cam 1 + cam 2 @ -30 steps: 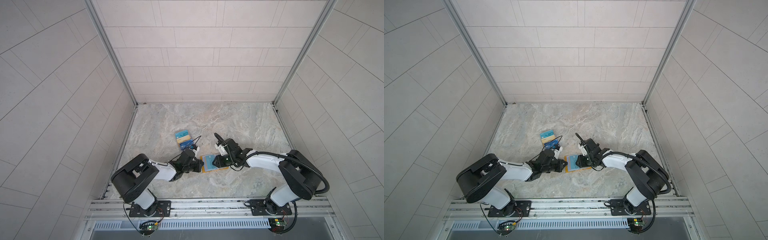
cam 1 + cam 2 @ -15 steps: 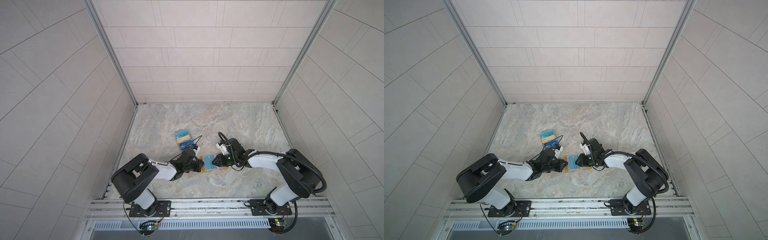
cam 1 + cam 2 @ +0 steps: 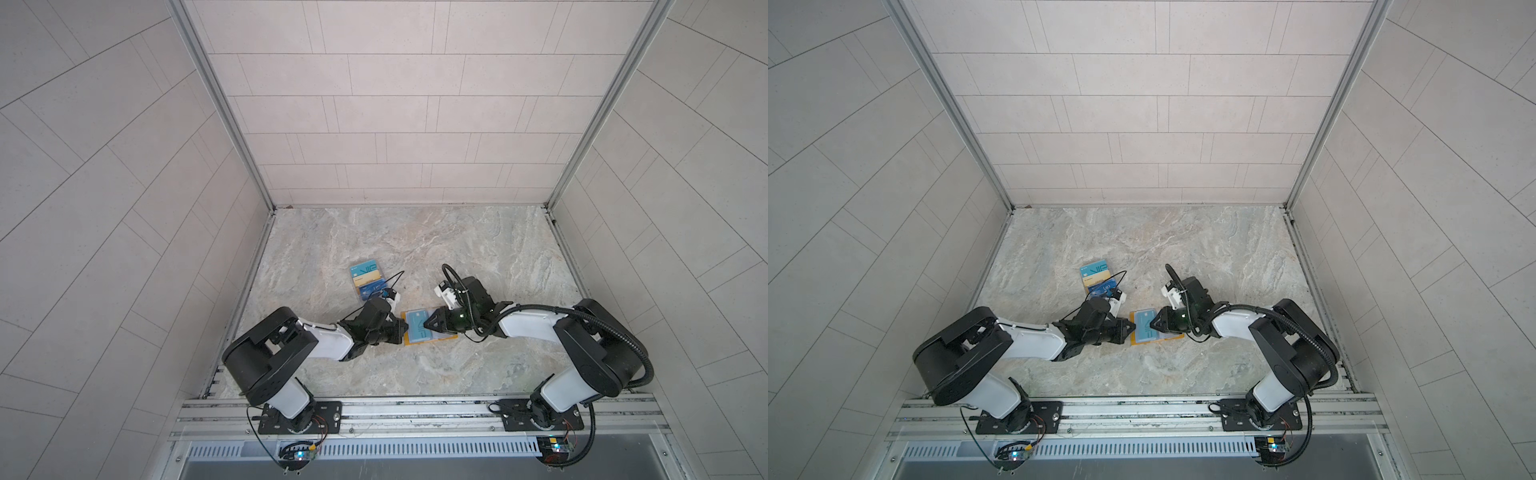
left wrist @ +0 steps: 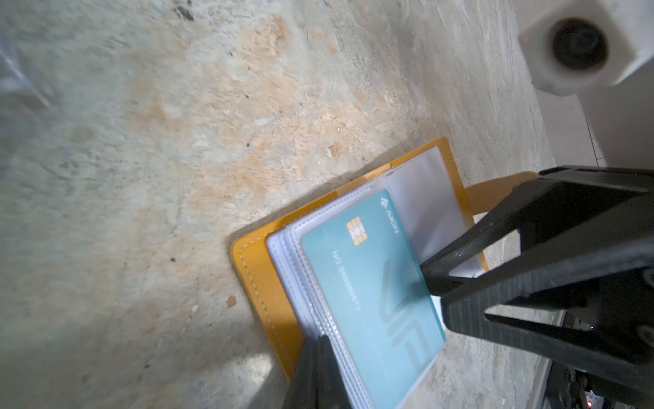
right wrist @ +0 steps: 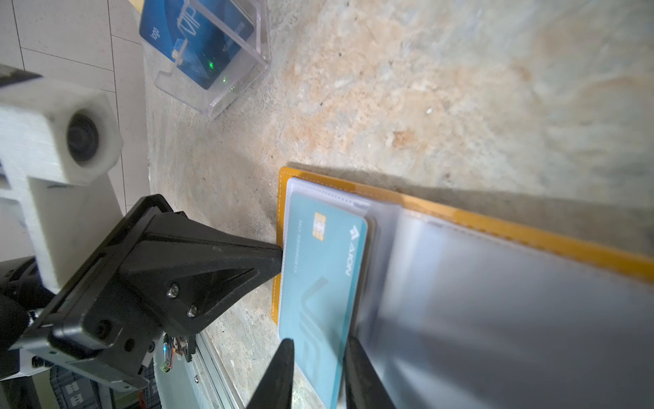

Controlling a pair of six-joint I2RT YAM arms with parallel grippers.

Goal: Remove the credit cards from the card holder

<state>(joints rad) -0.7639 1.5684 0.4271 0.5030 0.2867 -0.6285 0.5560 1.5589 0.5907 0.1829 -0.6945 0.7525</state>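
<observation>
Black jaws are seen fully closed on the left gripper (image 5: 277, 255), its tip butted against the stitched outer edge of the card holder (image 4: 254, 269), which seems to be steadied that way. The right gripper (image 4: 432, 286) is held part-open, fingertips (image 5: 279, 375) spread over the teal card (image 4: 368, 283). Nothing is clamped between them, and contact with the card's face cannot be confirmed. The card is found at the top of the sleeves (image 4: 424, 198) in the open holder, laid flat on the worktop (image 3: 415, 249). Beyond, a blue card (image 5: 198, 46) and others are already stood in the clear stand (image 5: 226, 95). The task is judged well advanced, with this teal card left to be drawn out. What is tucked under the stacked sleeves is hidden. Whether the card is inside a sleeve cannot be made out.
</observation>
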